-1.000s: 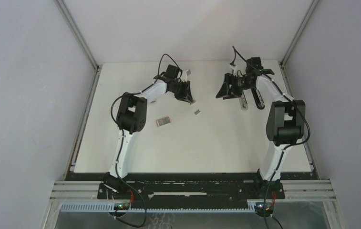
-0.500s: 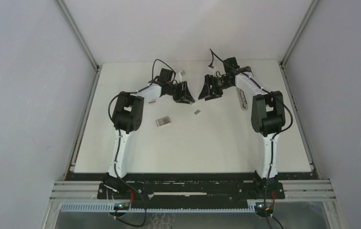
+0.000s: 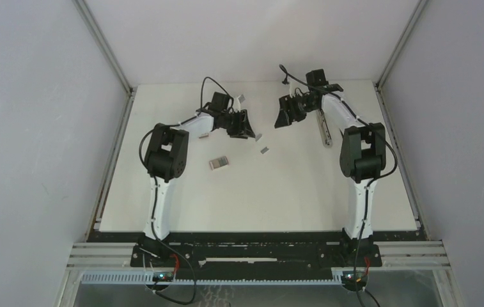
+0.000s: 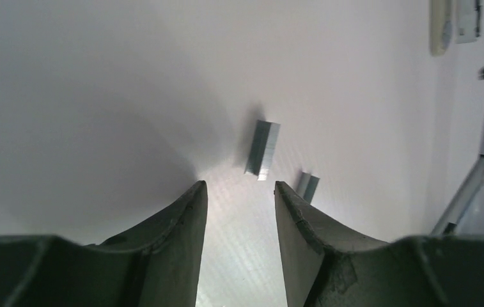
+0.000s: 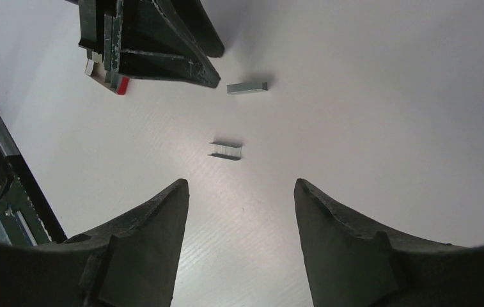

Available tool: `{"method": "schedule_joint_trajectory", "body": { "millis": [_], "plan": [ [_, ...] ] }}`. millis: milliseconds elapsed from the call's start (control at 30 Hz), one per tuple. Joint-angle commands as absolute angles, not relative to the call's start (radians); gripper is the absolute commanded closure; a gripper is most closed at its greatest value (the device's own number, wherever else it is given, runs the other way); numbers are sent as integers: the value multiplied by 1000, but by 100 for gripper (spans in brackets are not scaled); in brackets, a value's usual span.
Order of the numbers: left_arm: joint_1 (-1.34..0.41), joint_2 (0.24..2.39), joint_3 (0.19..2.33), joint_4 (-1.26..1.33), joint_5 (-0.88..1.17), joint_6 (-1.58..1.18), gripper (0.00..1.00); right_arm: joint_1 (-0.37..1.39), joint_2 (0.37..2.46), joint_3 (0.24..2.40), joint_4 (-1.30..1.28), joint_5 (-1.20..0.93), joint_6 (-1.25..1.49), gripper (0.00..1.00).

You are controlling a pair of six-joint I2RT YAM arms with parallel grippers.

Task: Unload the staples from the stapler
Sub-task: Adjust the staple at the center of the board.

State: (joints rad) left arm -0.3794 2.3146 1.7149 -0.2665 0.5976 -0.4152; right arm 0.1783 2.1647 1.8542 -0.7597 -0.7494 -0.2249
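Staples (image 4: 263, 149) on table (image 4: 98, 96) — left end effector (image 4: 239, 187), right end effector (image 5: 240, 183) spread, empty.

Staple strips (image 4: 262, 148) grey w/ metallic sheen on plain white table (image 3: 290, 192). Small box (image 3: 219, 163) pink & white. L arm (image 3: 160, 198) & R arm (image 3: 356, 204) white w/ black joints; walls (image 3: 34, 128) pale grey.

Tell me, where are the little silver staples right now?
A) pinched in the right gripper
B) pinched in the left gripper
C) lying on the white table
C: the staples lie flat on the table, out past the fingertips of the left gripper. The right gripper is open too, with nothing between its fingers.
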Motion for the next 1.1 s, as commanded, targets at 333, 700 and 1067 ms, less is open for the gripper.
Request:
{"method": "schedule_joint_trajectory", "body": {
  "millis": [333,700,1067],
  "plan": [
    [-515,2227,1805,-481,230,-130,50,29,1850,1765,-795,-710,-184,38],
    [-582,2278,1910,-584,75,-76,53,-51,1738,1669,-786,-767,-113,39],
    [-608,2338,2017,-638,53,-50,57,-69,1708,1634,-751,-781,-99,39]
  ]
}}
